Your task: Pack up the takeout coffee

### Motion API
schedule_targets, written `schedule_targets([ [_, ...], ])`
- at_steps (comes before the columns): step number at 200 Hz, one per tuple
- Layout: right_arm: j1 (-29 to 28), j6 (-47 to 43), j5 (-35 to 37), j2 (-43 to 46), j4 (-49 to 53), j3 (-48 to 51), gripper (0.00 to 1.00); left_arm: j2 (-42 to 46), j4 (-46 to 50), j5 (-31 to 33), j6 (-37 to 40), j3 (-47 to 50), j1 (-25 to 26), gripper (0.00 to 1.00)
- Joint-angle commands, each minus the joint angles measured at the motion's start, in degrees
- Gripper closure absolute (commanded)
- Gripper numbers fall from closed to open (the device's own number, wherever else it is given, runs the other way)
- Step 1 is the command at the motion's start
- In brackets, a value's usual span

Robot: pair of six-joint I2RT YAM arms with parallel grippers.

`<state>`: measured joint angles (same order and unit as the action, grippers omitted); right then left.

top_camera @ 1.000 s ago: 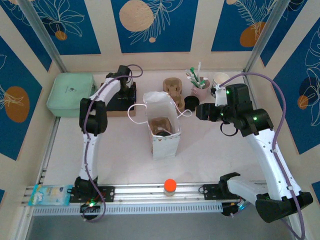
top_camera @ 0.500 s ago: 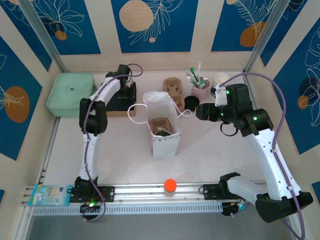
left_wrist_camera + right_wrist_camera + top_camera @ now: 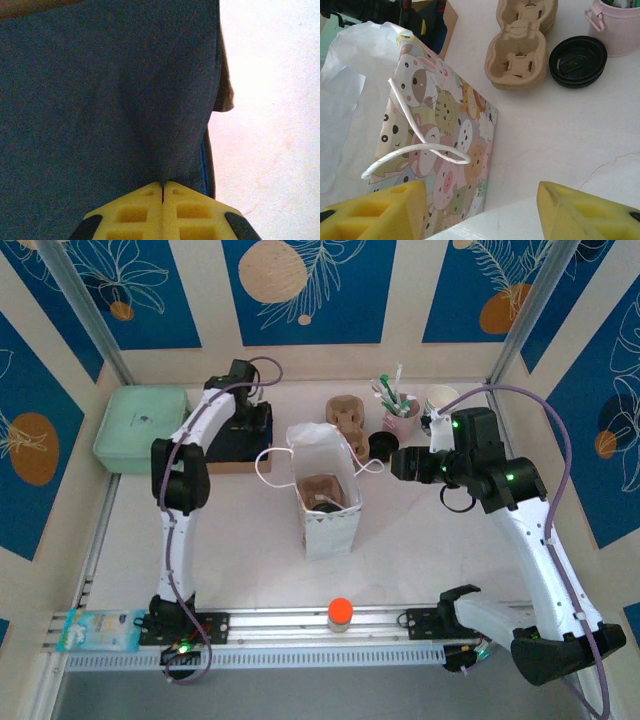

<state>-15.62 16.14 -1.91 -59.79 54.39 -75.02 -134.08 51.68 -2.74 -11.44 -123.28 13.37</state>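
1. Top external view, far left: a pale green lidded box (image 3: 140, 427) sits against the left wall of the table (image 3: 220, 550).
2. Left wrist view: the left gripper (image 3: 163, 187) has its yellow fingers pressed flat together, tips against a dark blue cloth-like surface (image 3: 100, 100). A crease in it runs up from the fingertips, but I cannot tell whether any of it is pinched between them. From above, that arm reaches to the back of the table, over a dark slab on a brown cardboard box (image 3: 240, 462).
3. Centre: a paper bag (image 3: 325, 510) printed with cartoon animals stands upright and open, its white cord handles (image 3: 420, 145) drooping outward.
4. Inside the bag lies a brown pulp carrier (image 3: 322, 485). A dark round shape low in it looks like the lid of the takeout coffee (image 3: 325, 506); the cup body is too hidden to make out.
5. Just behind the bag, a stack of empty pulp carriers (image 3: 522, 50) rests on the table.
6. Beside them, a short stack of black lids (image 3: 578, 61) lies apart from any cup.
7. A pink mug (image 3: 615, 25) of stirrers stands behind the lids, with lidless white cups (image 3: 442, 398) further right.
8. The right gripper (image 3: 480, 210) hovers just right of the bag, its yellow fingers spread well apart, nothing between them.
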Motion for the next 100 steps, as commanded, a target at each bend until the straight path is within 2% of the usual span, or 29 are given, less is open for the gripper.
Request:
schedule_targets([
  [1, 0.31, 0.74, -1.6, 0.36, -0.43, 0.29, 0.4, 2.75, 2.02, -1.38, 1.14, -0.89, -0.56, 1.0],
  [62, 0.29, 0.91, -1.69, 0.64, -0.29, 0.36, 0.4, 5.91, 0.64, -6.29, 0.65, 1.94, -0.63, 1.0],
  [83, 0.26, 0.97, -1.79, 0.73, -0.34, 0.3, 0.4, 7.1, -0.22, -9.5, -0.09, 3.19, -0.71, 1.0],
  [100, 0.32, 1.08, -1.87, 0.79, -0.25, 0.18, 0.4, 8.06, -2.18, -14.82, -1.14, 4.72, -1.01, 1.0],
])
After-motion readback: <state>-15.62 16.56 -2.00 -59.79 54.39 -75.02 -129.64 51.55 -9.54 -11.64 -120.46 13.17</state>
